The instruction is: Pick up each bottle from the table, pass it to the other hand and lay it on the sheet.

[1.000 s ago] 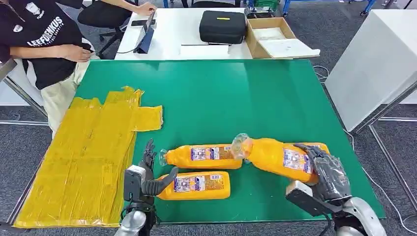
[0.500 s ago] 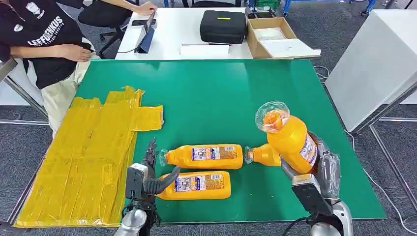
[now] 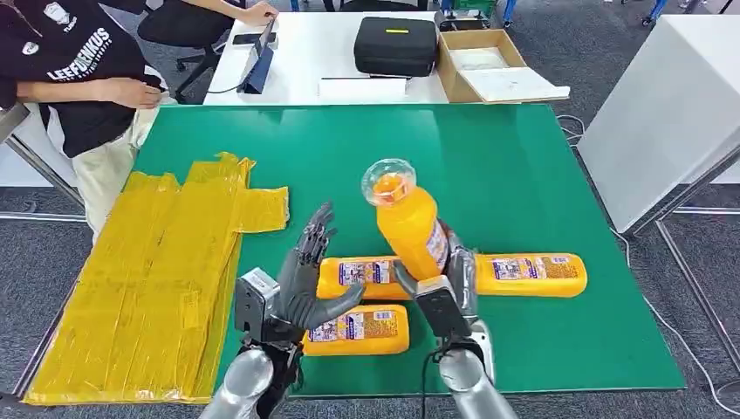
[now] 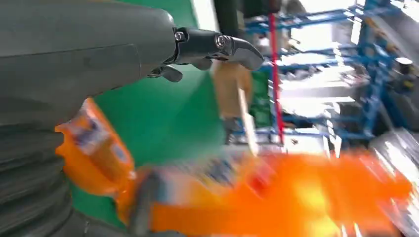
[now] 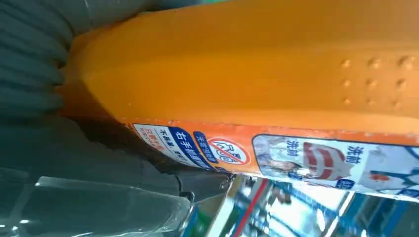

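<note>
**Orange bottle held upright between the hands, ready for the pass**

At the left of the table (image 3: 524, 175) lies the yellow sheet (image 3: 148, 279), wrinkled and flat, reaching the near edge. Just right of it the left hand (image 3: 307, 284) is raised with its fingers (image 3: 316, 236) spread apart and nothing in them, palm turned toward the held bottle. Under and behind that hand two bottles lie on their sides: the near bottle (image 3: 366, 328) and, beyond it, the middle bottle (image 3: 362, 273).

Next comes the held bottle (image 3: 408, 223), standing nearly upright above the table with its clear-wrapped cap uppermost. The right hand (image 3: 447, 284) grasps its lower body, fingers wrapped around the label. Farthest right, a fourth bottle (image 3: 528, 273) lies flat.

The bottle looks full, so probably weighty, with stiff plastic walls and a smooth, likely slippery label. The free upper body below the neck seems the best place for the left hand to take it; the wrapped cap would give poor purchase.
</note>
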